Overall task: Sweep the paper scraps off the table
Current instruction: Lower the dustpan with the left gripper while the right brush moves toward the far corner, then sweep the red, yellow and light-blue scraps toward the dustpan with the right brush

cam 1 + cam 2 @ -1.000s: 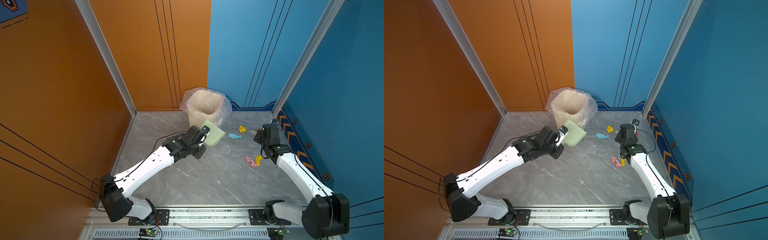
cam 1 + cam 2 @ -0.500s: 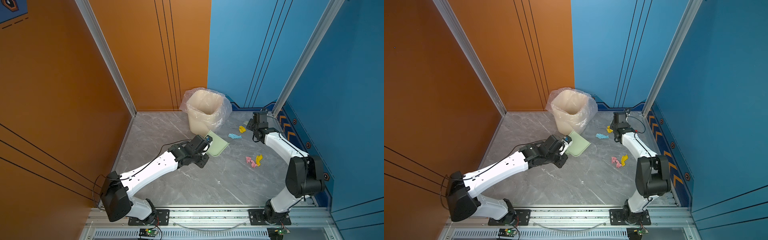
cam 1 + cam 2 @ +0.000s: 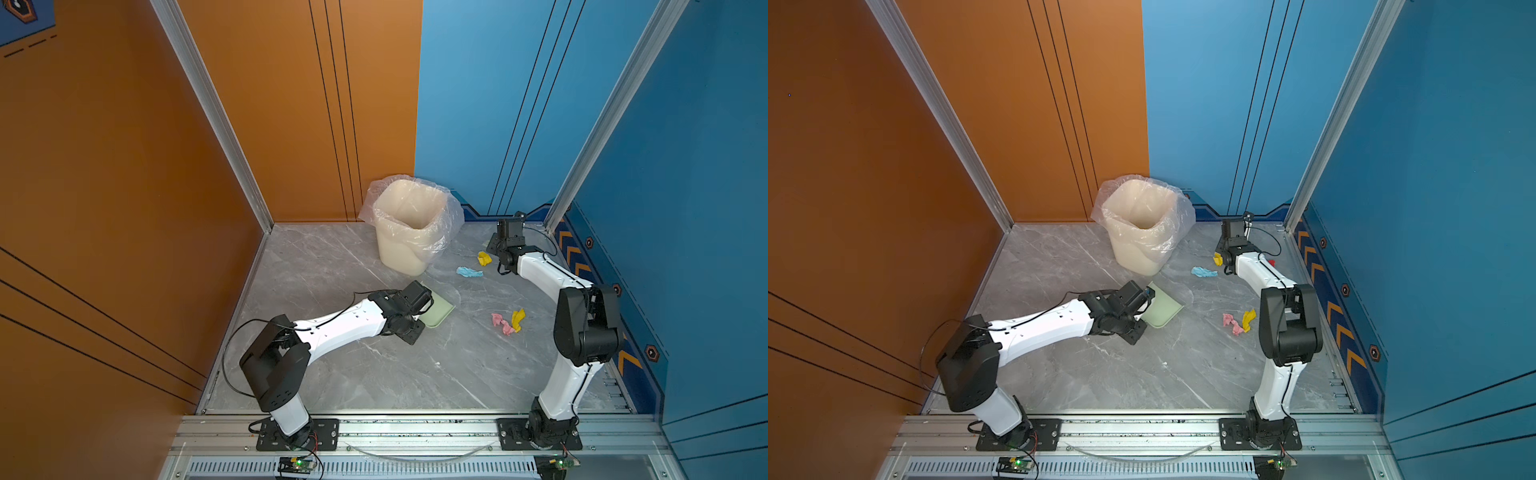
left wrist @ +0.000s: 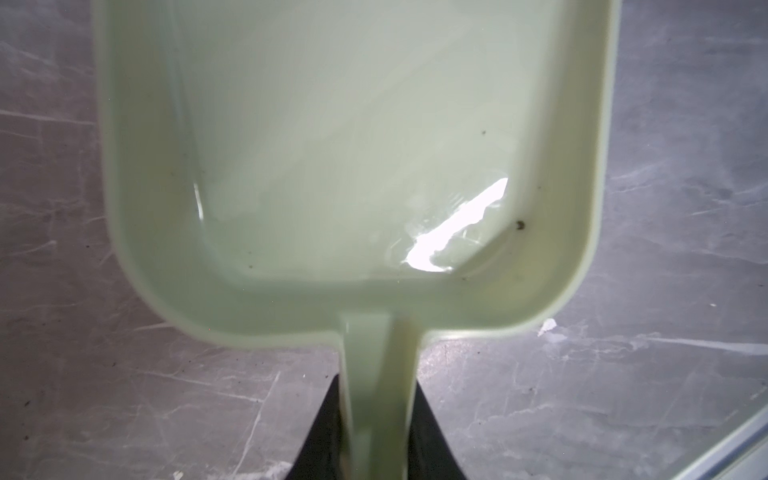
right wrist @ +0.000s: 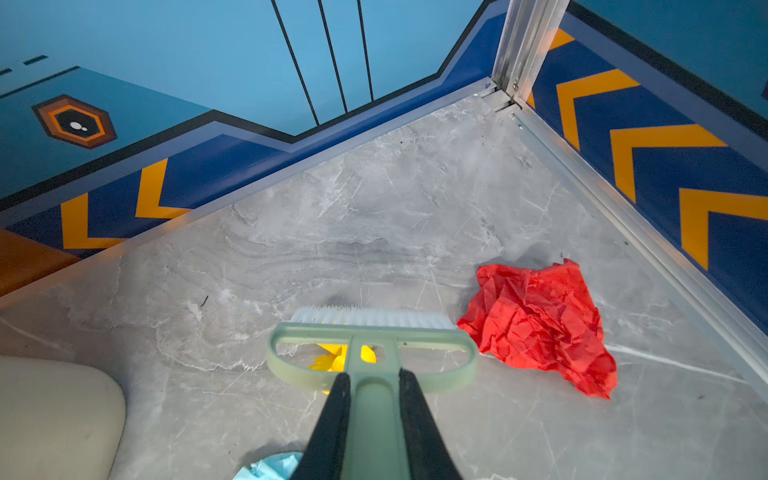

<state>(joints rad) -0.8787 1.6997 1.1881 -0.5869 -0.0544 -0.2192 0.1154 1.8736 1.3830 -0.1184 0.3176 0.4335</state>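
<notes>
Gripping, left: left gripper (image 4: 376,424) was clamped tight on the handle of the pale green dustpan (image 4: 332,145). The pan was empty and sat mid-frame in both top views, just below the bin (image 3: 399,253).
Gripping, right: right gripper (image 5: 376,415) was squeezed around the green brush (image 5: 370,320) handle, bristles down toward the table (image 3: 374,374), at its upper right in both top views.
Scraps by the brush: red scrap (image 5: 536,324) lay right beside the brush head, yellow scrap (image 5: 332,361) peeked through the brush frame, and light blue scrap (image 3: 468,272) was just lower left of that.
Other scraps: pink scrap (image 3: 500,324) and second yellow scrap (image 3: 517,320) were touching, right of centre, well apart from the dustpan.
</notes>
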